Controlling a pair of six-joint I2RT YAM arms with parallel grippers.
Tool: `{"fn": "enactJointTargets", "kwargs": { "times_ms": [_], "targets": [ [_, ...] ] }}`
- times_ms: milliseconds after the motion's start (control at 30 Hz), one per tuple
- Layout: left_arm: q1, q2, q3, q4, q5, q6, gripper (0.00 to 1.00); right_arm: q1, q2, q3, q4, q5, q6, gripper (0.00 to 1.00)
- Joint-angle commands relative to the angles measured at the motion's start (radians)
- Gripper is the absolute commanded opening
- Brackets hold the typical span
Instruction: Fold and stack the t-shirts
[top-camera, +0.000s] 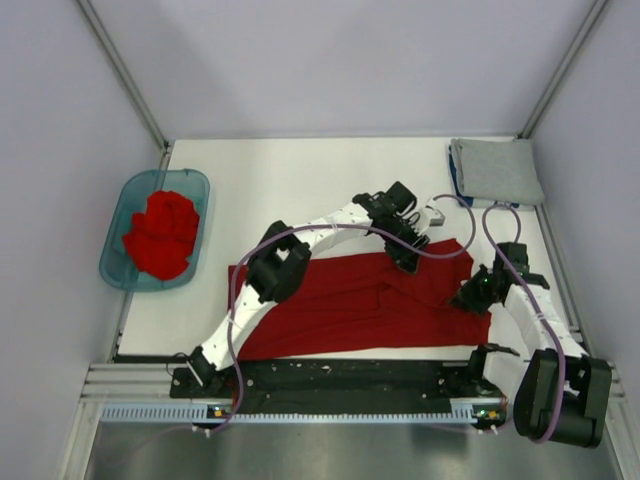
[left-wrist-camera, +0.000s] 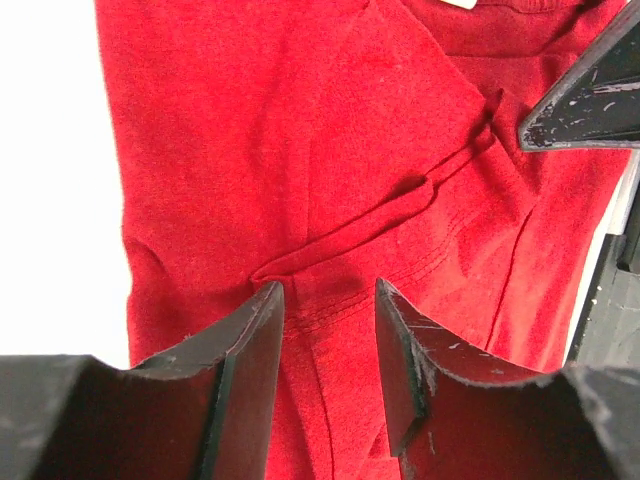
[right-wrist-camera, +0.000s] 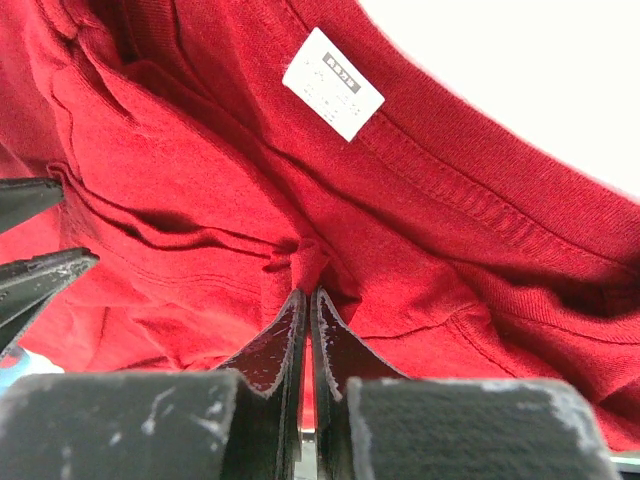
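Bright red short-sleeved cloth t-shirt (top-camera: 340, 310) lies spread but rumpled on the white table top (top-camera: 300, 190), just ahead of the arm bases. Its length runs left to right and its collar end points toward the right arm. A small white rectangular neck tag (right-wrist-camera: 333, 84) sits inside the ribbed collar, and several soft ridges and creases cross the cloth near the sleeve seam.

The right gripper (right-wrist-camera: 307, 295) is at the right end of the red t-shirt, its two black fingers pressed together on a small pinch of the cloth, which bunches into a knot just above the tips. The left gripper (left-wrist-camera: 330, 330) reaches over the middle-right part of the same shirt with its jaws parted. A raised fold of fabric lies right at the fingertips, and nothing is clamped between them. Whether the tips touch the cloth cannot be told. The two grippers are near each other, each showing at the edge of the other's wrist view.

Well apart from this, a folded plain grey cloth shirt (top-camera: 497, 170) rests at the far right corner of the table. On the table's left edge stands a translucent teal plastic tub (top-camera: 117, 220) holding a crumpled heap of red cloth shirts (top-camera: 160, 237)
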Motion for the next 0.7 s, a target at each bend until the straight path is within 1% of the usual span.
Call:
{"fn": "enactJointTargets", "kwargs": {
  "times_ms": [0, 33, 100, 233, 400, 500, 533, 600, 667],
  "targets": [
    [-0.005, -0.019, 0.032, 0.024, -0.023, -0.005, 0.44, -0.001, -0.021, -0.002, 0.031, 0.014, -0.009, 0.0],
    [-0.006, -0.02, 0.025, 0.023, -0.017, -0.002, 0.43, -0.001, -0.019, -0.003, 0.033, 0.016, -0.009, 0.0],
    [-0.009, -0.026, 0.019, 0.021, -0.025, 0.004, 0.43, -0.001, -0.018, -0.002, 0.034, 0.017, -0.009, 0.0],
    [-0.009, -0.028, 0.033, 0.029, -0.077, 0.022, 0.46, -0.001, -0.012, -0.002, 0.037, 0.009, -0.014, 0.0],
    [-0.012, 0.003, 0.052, 0.006, -0.074, 0.031, 0.47, -0.001, -0.013, -0.002, 0.037, 0.006, -0.015, 0.0],
    [-0.02, 0.003, 0.048, -0.014, -0.045, 0.048, 0.42, -0.001, -0.013, -0.002, 0.037, 0.006, -0.014, 0.0],
    [-0.022, 0.001, 0.045, -0.017, -0.042, 0.056, 0.38, -0.001, -0.013, 0.0, 0.037, 0.006, -0.014, 0.0],
    [-0.026, 0.0, 0.045, -0.02, -0.042, 0.07, 0.38, -0.001, -0.013, 0.0, 0.037, 0.006, -0.015, 0.0],
    [-0.028, 0.001, 0.047, -0.022, -0.054, 0.077, 0.4, -0.001, -0.016, 0.0, 0.037, 0.005, -0.014, 0.0]
  ]
}}
